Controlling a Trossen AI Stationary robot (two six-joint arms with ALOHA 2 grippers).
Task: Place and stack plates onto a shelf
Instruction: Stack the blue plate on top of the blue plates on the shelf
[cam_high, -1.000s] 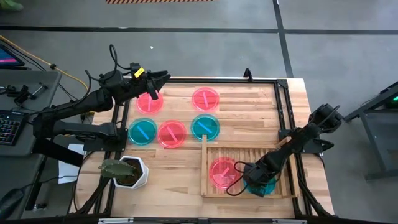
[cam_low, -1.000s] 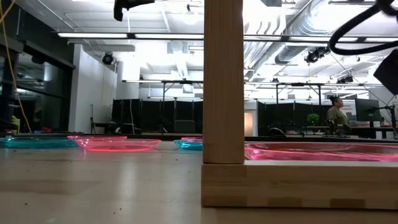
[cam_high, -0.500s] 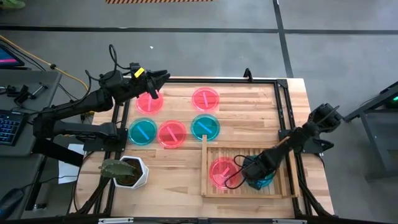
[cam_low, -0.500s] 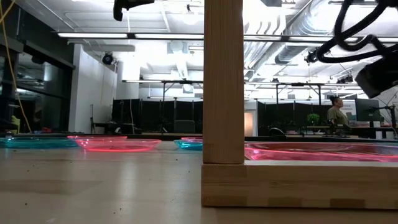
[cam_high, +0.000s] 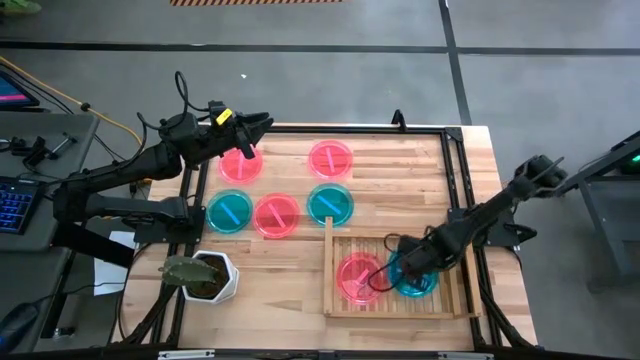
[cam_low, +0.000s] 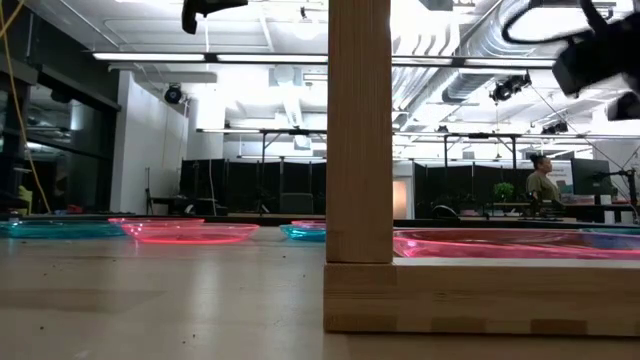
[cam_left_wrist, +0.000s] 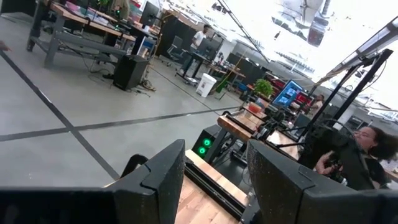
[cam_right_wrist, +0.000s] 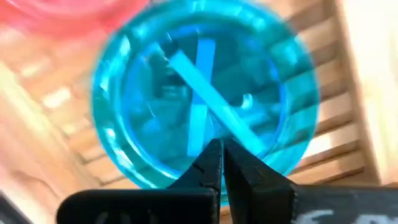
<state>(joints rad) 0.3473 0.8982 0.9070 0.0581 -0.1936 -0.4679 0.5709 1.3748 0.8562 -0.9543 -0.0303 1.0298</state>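
Note:
Seven plates show in the high view. Loose on the table lie pink plates (cam_high: 240, 163), (cam_high: 330, 158), (cam_high: 276, 214) and teal plates (cam_high: 230, 211), (cam_high: 330, 204). The light-wood shelf (cam_high: 328, 270) holds a pink plate (cam_high: 357, 278) and a teal plate (cam_high: 415, 280). In the right wrist view this teal plate (cam_right_wrist: 205, 93) shows two crossed light bars, as of two stacked. My right gripper (cam_high: 404, 263) (cam_right_wrist: 221, 149) hovers shut above it. My left gripper (cam_high: 262, 125) (cam_left_wrist: 214, 155) waits open above the table's far left corner, beside the far left pink plate.
A white hexagonal plant pot (cam_high: 205, 277) stands near the table's near left corner. In the low view the shelf's corner post (cam_low: 360, 130) rises in front, with the pink plate (cam_low: 500, 243) behind it. Bare wood lies between the pot and the shelf.
My right gripper has risen from the teal plate on the shelf and drawn a little toward the far edge, uncovering the plate. The plate has stayed on the slats. In the low view that gripper climbs at the right.

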